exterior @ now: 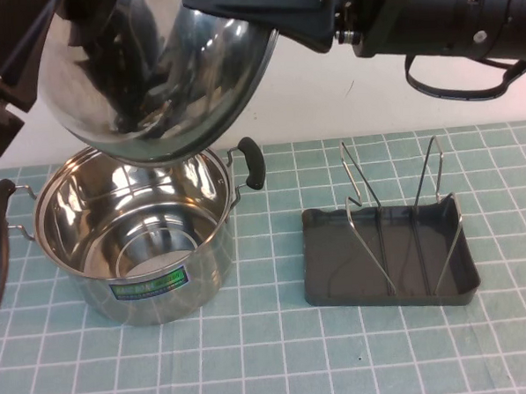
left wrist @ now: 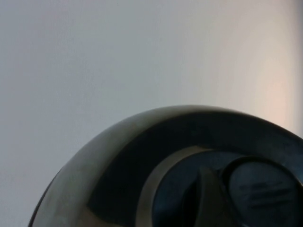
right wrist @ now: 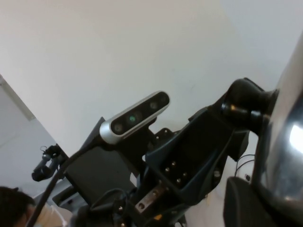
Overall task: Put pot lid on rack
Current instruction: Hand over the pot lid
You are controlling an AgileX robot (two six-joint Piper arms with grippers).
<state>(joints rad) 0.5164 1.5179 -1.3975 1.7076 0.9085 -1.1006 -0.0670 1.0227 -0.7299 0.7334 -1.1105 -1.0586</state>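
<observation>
Lid [exterior: 150, 70]: held tilted in the air, between both arms, above the pot [exterior: 133, 239].
Left gripper: beside the lid's left edge, fingers unseen.
Right gripper: at the lid's upper right, grip hidden.
Rack [exterior: 388, 252]: below the right gripper, on the table, well apart from the lid.

- The pot lid [exterior: 150, 70] shines as mirror-polished steel, smooth and glossy.
- The pot [exterior: 133, 239] gleams in bright steel too, with a glossy green label [exterior: 149, 286] and black handles [exterior: 252, 162].
- The rack [exterior: 390, 261] shows matt dark grey plastic with thin bare metal wire loops [exterior: 396, 208].
- The surface [exterior: 342, 360] looks matt green, gridded.
</observation>
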